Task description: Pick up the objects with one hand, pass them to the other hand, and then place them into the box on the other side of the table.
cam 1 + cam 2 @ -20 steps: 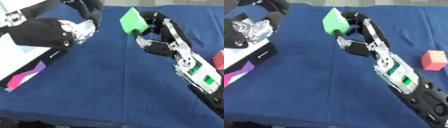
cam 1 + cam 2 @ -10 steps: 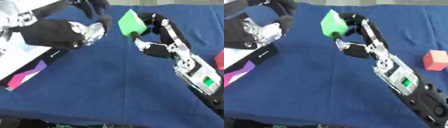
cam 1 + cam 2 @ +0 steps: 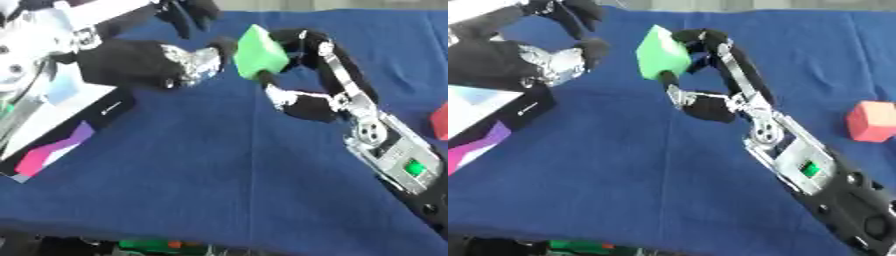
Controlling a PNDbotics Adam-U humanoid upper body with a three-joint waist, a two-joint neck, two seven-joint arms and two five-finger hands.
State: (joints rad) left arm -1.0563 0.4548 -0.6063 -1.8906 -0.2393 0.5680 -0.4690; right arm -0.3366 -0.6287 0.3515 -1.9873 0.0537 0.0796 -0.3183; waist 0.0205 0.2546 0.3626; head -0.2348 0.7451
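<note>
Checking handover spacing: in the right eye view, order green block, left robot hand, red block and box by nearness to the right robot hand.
1. Green block: pinched in the right robot hand.
2. Left robot hand: just left of the block, fingers spread.
3. Red block: on the cloth, far right.
4. Box: left edge.
Red block and box are too close to call.

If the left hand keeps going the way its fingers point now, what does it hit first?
Most likely the green block, pinched in the right hand. The left hand points straight at it, open, with a small gap left; depth is hard to judge.
</note>
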